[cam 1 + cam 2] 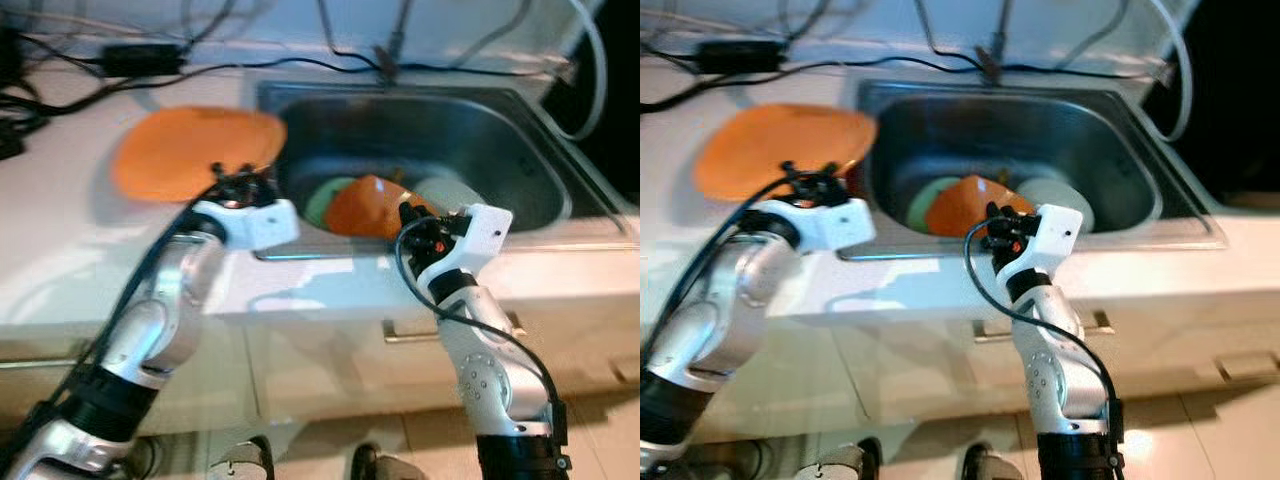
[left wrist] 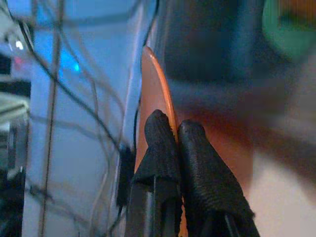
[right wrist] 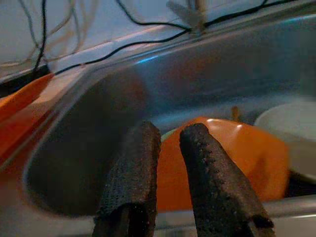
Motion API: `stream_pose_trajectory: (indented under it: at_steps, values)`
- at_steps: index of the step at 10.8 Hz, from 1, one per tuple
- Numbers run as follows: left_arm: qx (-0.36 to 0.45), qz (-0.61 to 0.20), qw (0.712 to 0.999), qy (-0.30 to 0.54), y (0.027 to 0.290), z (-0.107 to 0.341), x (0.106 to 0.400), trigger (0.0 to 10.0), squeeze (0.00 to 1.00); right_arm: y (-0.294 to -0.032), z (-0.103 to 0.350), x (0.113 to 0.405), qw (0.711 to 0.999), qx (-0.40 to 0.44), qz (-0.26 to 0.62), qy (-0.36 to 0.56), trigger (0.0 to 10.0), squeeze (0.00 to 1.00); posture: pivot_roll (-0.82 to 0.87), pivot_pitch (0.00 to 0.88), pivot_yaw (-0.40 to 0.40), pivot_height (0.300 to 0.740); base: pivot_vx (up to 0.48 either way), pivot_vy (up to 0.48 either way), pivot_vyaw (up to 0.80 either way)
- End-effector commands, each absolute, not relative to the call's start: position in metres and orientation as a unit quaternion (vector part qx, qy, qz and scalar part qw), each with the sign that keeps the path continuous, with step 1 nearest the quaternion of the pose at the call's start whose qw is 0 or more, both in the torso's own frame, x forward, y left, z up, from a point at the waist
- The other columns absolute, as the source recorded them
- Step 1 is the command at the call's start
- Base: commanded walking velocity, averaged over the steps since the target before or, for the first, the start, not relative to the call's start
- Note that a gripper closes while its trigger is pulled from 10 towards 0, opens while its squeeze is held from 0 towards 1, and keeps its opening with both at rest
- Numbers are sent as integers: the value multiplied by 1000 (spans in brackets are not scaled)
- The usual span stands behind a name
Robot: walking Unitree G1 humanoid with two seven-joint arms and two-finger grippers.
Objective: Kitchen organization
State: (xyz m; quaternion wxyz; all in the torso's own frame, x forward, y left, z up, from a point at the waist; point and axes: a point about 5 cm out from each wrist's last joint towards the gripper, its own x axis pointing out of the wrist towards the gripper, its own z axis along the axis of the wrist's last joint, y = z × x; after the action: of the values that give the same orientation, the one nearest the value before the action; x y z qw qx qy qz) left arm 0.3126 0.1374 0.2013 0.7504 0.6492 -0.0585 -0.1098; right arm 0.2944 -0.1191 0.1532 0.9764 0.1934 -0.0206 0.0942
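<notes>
Head stereo pair looks down on sink (image 1: pixel 420 140); wrist cams sight close along claw fingers (image 3: pixel 133 173), sharing sink.

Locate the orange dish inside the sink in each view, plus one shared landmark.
Left eye: orange dish low in the basin, just beyond the right tool.
Right eye: mid-basin, beside the white bowl.
Left wrist: can't identify it.
Right wrist: behind the black fingers.
Landmark: the sink.

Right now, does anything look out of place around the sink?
Yes. The orange plate, held by the left gripper, overhangs the sink edge. Black cables trail across the counter beside the sink.
</notes>
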Motion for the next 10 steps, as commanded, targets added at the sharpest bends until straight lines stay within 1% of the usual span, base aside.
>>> stream_pose_trajectory:
  at_steps: [1, 2, 3, 5, 6, 8, 10]
  values:
    - [645, -113, 748, -109, 124, 212, 312, 10000, 0, -124, 157, 298, 977, 193, 85, -23, 10000, 0, 97, 113, -70, 740, 0, 0, 0]
    - [638, -119, 749, -134, 118, 215, 311, 10000, 0, -126, 164, 301, 977, 192, 86, -34, 10000, 0, 97, 113, -70, 740, 0, 0, 0]
    - [632, -129, 746, -164, 110, 217, 311, 10000, 0, -129, 174, 306, 977, 191, 82, -46, 10000, 1000, 95, 110, -69, 740, 0, 0, 0]
    - [633, -142, 739, -179, 103, 214, 312, 10000, 0, -132, 188, 313, 971, 212, 85, -63, 10000, 1000, 92, 106, -71, 740, 0, 0, 0]
    - [637, -142, 734, -190, 101, 214, 313, 10000, 0, -132, 196, 317, 964, 241, 88, -68, 10000, 1000, 92, 101, -72, 740, 0, 0, 0]
    - [632, -141, 732, -212, 97, 216, 314, 10000, 0, -131, 202, 320, 956, 270, 94, -70, 10000, 1000, 92, 94, -75, 740, 0, 0, 0]
    - [633, -120, 723, -248, 94, 227, 316, 10000, 0, -129, 205, 321, 944, 306, 102, -65, 10000, 1000, 94, 86, -77, 740, 0, 0, 0]
